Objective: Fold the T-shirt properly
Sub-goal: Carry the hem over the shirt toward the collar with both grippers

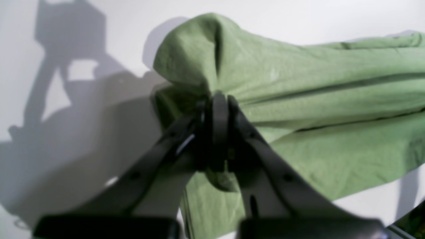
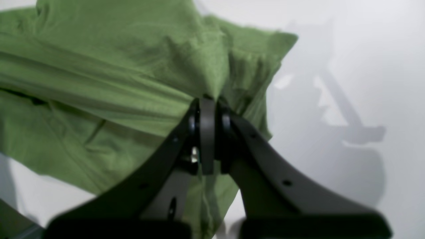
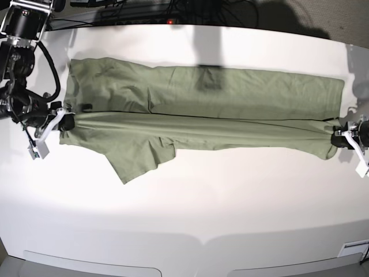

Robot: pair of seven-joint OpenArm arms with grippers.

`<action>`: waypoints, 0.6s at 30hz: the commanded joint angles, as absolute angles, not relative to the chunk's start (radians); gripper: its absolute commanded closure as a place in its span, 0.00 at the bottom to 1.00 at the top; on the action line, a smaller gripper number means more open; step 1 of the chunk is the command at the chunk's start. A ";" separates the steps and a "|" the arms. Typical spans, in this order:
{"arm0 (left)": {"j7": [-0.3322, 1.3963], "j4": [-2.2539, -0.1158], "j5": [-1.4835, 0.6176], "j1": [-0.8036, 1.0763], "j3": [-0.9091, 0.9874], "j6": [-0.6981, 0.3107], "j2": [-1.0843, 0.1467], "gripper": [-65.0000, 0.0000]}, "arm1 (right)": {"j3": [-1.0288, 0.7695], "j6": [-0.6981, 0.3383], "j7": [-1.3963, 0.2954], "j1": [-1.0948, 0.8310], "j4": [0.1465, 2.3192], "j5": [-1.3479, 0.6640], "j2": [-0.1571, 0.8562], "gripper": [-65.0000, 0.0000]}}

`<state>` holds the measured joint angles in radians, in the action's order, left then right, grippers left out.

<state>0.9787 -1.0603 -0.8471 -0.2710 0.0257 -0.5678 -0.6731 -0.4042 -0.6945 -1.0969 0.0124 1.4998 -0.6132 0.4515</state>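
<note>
The green T-shirt (image 3: 202, 109) is stretched in a long band across the white table (image 3: 190, 202), held taut between both arms. At the right end of the base view my left gripper (image 3: 336, 137) is shut on a bunched edge of the T-shirt (image 1: 298, 99); up close the left gripper (image 1: 219, 99) pinches the fabric. The right gripper (image 3: 65, 122), at the left end, is shut on the other end. In the right wrist view the right gripper (image 2: 207, 103) clamps gathered cloth of the T-shirt (image 2: 99, 83). A sleeve (image 3: 141, 158) hangs toward the table's front.
Cables and dark equipment (image 3: 144, 8) run along the far edge of the table. A dark shadow (image 3: 210, 75) falls across the cloth at the back middle. Arm shadows lie on the white surface in both wrist views.
</note>
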 commanded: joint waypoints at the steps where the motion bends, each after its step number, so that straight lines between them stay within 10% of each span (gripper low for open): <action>1: 0.973 -1.082 -0.851 -0.286 0.046 -0.560 -0.704 1.00 | -0.413 -0.698 -1.081 0.018 1.517 -0.614 0.475 1.00; 18: 1.055 -1.096 -0.894 -0.277 0.054 -0.561 -0.705 1.00 | -0.413 -0.698 -1.177 0.001 1.666 -0.641 0.474 1.00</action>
<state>1.0565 -1.0801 -0.8776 -0.2550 0.0406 -0.5678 -0.6762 -0.4046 -0.6945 -1.1862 -0.0147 1.6474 -0.6323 0.4519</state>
